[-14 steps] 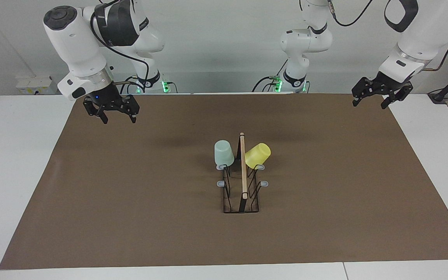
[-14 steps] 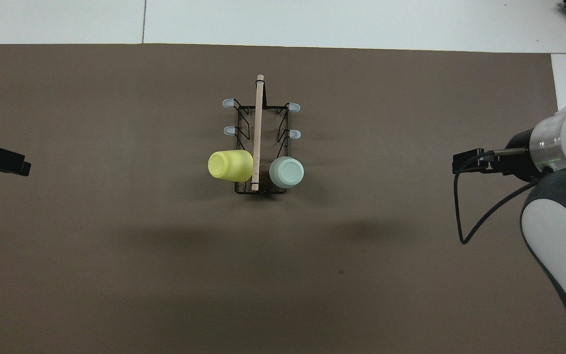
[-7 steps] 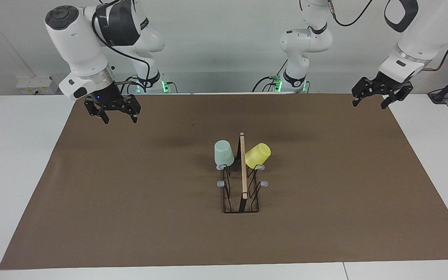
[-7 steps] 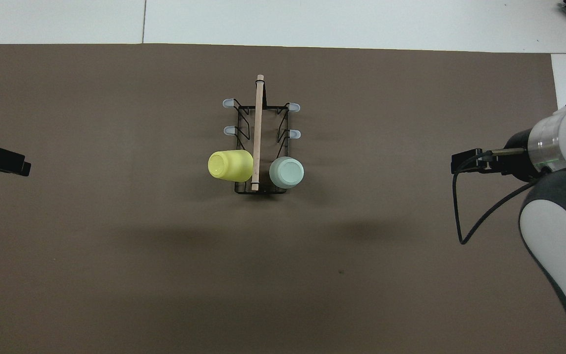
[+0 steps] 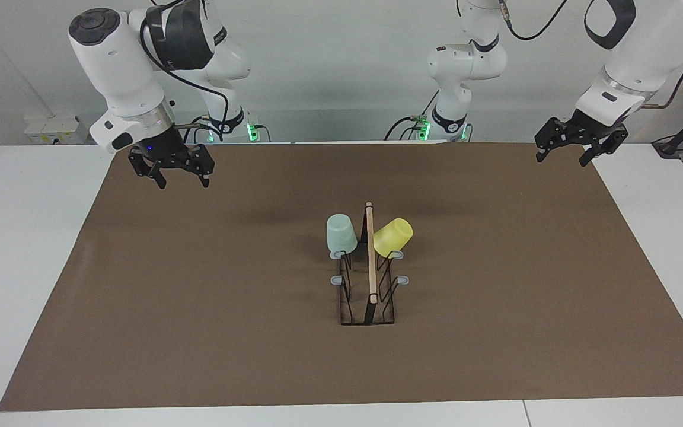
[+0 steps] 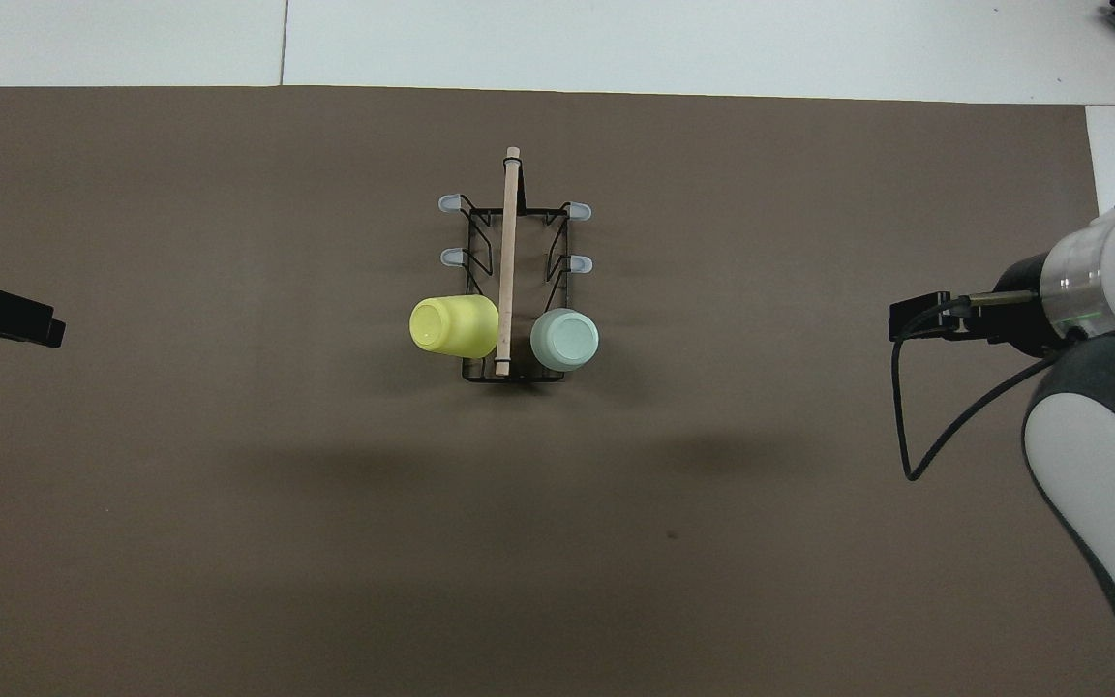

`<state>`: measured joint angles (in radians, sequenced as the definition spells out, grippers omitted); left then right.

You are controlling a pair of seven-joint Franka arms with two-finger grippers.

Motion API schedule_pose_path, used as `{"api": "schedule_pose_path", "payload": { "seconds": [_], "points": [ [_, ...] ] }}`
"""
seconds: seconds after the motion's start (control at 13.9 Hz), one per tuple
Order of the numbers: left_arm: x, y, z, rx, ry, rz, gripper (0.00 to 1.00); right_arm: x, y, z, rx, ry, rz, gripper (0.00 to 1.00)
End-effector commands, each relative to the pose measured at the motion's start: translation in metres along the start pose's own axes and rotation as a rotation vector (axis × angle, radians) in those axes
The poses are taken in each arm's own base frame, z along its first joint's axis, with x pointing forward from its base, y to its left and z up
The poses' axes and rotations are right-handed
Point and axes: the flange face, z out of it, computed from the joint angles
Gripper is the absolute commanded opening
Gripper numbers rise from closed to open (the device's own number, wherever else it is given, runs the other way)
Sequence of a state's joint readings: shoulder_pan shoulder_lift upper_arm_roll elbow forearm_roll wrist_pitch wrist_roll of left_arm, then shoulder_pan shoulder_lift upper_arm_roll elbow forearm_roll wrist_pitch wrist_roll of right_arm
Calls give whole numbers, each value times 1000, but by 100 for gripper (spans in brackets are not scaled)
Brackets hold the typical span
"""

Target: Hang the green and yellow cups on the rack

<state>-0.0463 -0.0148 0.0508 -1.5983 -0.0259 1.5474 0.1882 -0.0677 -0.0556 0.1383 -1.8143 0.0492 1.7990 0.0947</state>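
In the middle of the brown mat [image 5: 199,296] that covers the counter [image 5: 21,249] stands the rack [image 5: 370,279], a black wire frame with a light wooden bar along its top and grey-tipped prongs on both sides. Both cups hang upside down on the pair of prongs nearest the robots. The green cup [image 5: 341,233] sits on the prong toward the right arm's end of the counter, close to upright with its closed bottom facing up. The yellow cup [image 5: 393,237] sits on the prong toward the left arm's end, tilted outward away from the wooden bar. In the overhead view the yellow cup [image 6: 454,326] and the green cup [image 6: 564,340] lie on either side of the bar, each just beside it, while the four prongs farther from the robots on the rack [image 6: 509,261] carry nothing. The right hand [image 5: 178,174] hangs in the air over the mat's corner at the right arm's end, well apart from the rack, fingers spread and holding nothing. The left hand [image 5: 573,145] hangs over the mat's corner at the left arm's end, likewise well apart from the rack, fingers spread and empty.
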Motion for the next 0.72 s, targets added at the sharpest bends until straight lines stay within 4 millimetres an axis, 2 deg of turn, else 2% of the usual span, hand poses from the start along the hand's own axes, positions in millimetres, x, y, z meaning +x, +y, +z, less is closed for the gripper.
{"api": "schedule_pose_path", "payload": {
  "seconds": [0.0,0.65],
  "points": [
    [-6,3,-8,-9,-1,-2,100,5,-2,-1,-6,19,15,100],
    [-6,4,-7,-9,-2,-2,100,6,0,-2,-6,19,15,100]
  ]
}}
